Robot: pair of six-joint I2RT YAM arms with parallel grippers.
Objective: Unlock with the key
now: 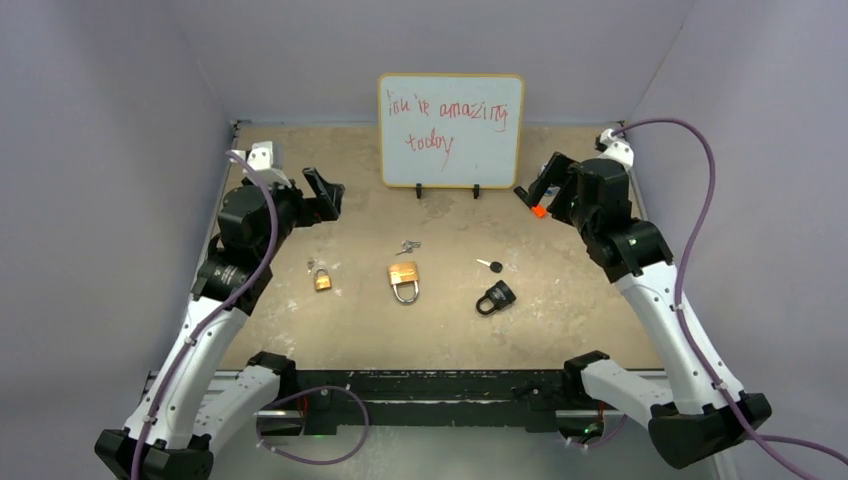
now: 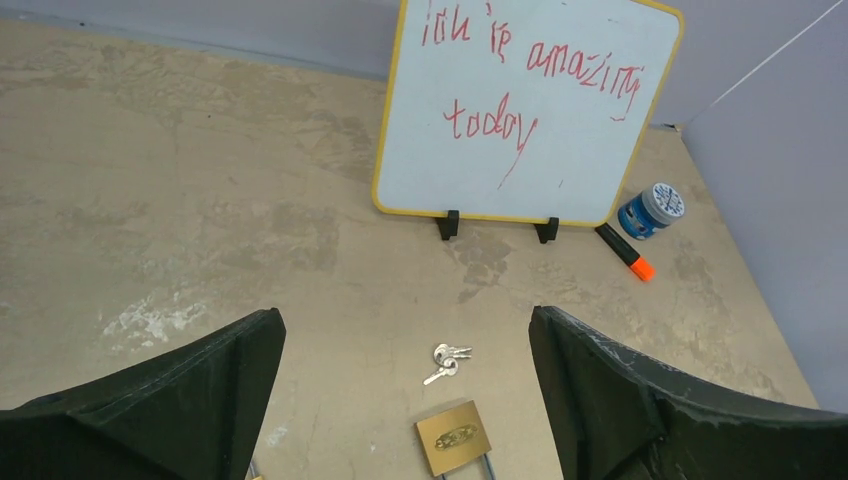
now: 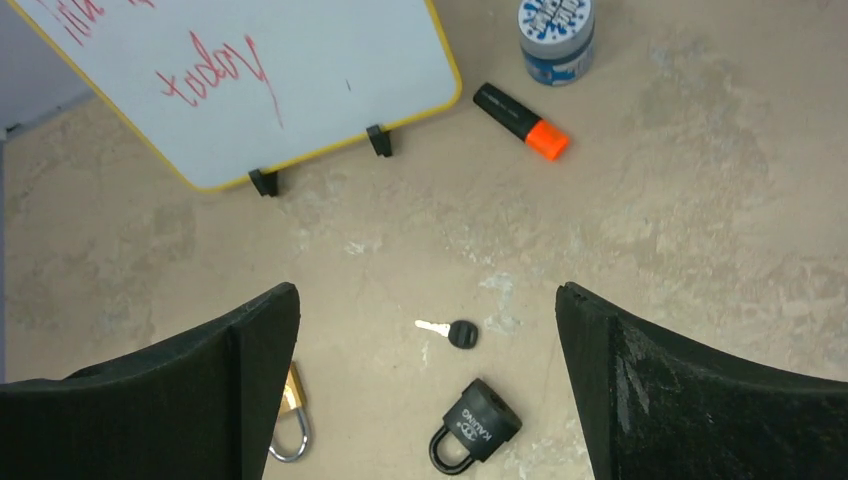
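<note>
Mottled tan table (image 1: 450, 340), lilac walls all round, whiteboard (image 1: 450, 130) at the back. The left gripper (image 1: 325, 195) and right gripper (image 1: 540, 188) both hang clear, jaws spread wide, holding nothing. Mid-table, the silver keys (image 1: 406, 246) lie just behind the brass padlock (image 1: 404, 281), and the black-headed key (image 1: 490, 266) lies near the black padlock (image 1: 495, 297). Only the wrist views catch a blue jar (image 2: 651, 209). The right wrist view half hides the brass padlock behind a finger.

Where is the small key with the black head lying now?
In the top view the small black-headed key lies right of centre, just behind the round black padlock and right of the large brass padlock.
</note>
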